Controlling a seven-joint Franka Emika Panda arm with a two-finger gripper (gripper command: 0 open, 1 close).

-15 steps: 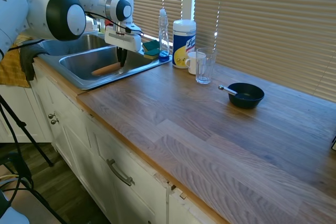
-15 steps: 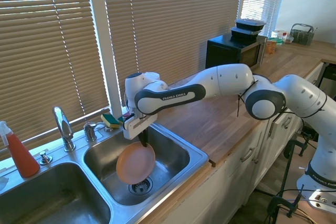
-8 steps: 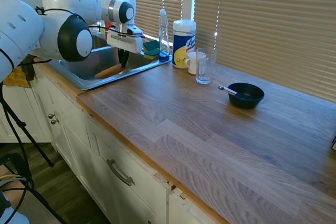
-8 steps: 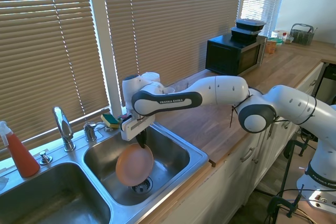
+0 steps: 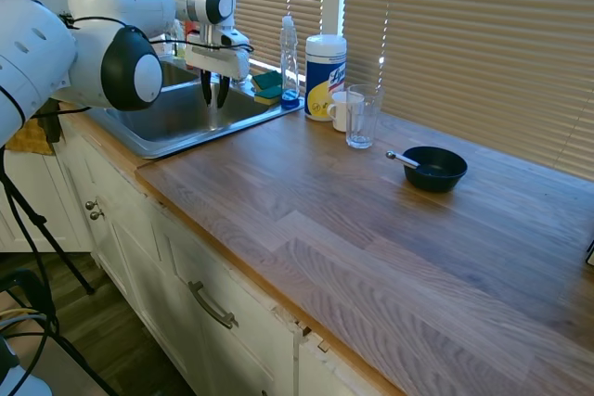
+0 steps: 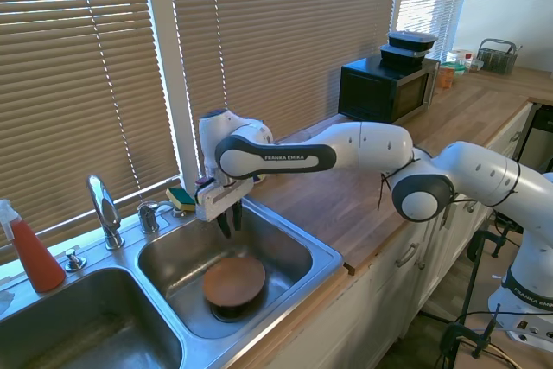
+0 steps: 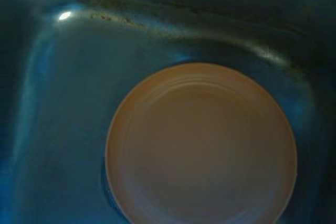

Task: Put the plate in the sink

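The salmon-pink plate (image 6: 233, 280) lies flat on the bottom of the right basin of the steel sink (image 6: 324, 252), over the drain. From the wrist view the plate (image 7: 202, 145) fills the lower middle of the picture, against the basin floor. My gripper (image 6: 230, 226) hangs above the plate, clear of it, its two dark fingers spread apart and holding nothing. In the first exterior view the gripper (image 5: 215, 92) stands over the sink (image 5: 139, 144), and the plate is hidden behind the basin's edge.
A curved faucet (image 6: 103, 208) and a red bottle (image 6: 31, 248) stand behind the left basin. Sponges (image 5: 267, 86), a spray bottle (image 5: 289, 57), a wipes tub (image 5: 324, 76), a mug and a glass (image 5: 362, 116) crowd the sink's far corner. A black bowl with a spoon (image 5: 432, 168) sits on the wooden counter.
The plate was held tilted in the basin by the shut gripper. Now it lies flat on the basin floor, and the gripper has opened and risen above it.
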